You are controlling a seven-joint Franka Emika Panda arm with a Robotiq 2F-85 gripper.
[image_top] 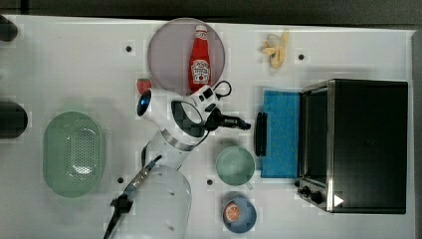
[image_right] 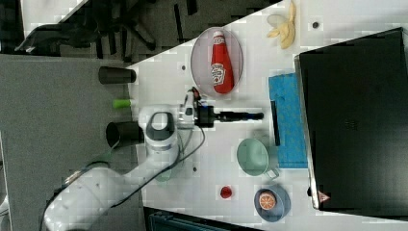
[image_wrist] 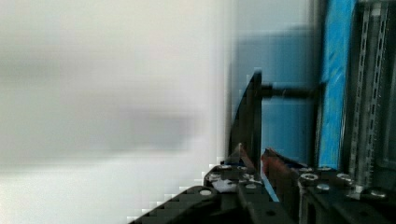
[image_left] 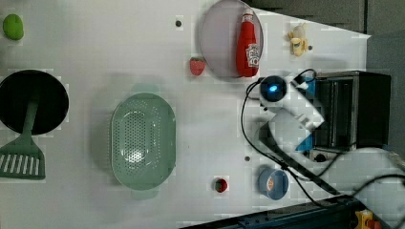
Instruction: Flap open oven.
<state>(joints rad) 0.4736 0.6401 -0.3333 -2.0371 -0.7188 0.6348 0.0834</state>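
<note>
A: Looking at the oven [image_top: 368, 144], at the top view's right edge of the table [image_top: 74, 59], you see its blue glass door [image_top: 279, 134] already folded flat.

B: And the handle [image_top: 261, 133]?

A: Just beyond your gripper [image_top: 246, 126], apart from it. Fingers narrow, holding nothing. Back straight off; don't snag that bar.

One oven [image_top: 368, 144], one ketchup bottle [image_top: 200, 57], one plate [image_top: 164, 55], one colander [image_top: 73, 153], one cup [image_top: 235, 166], one bowl [image_top: 240, 215], one banana [image_top: 276, 50], one strawberry [image_top: 144, 85].
</note>
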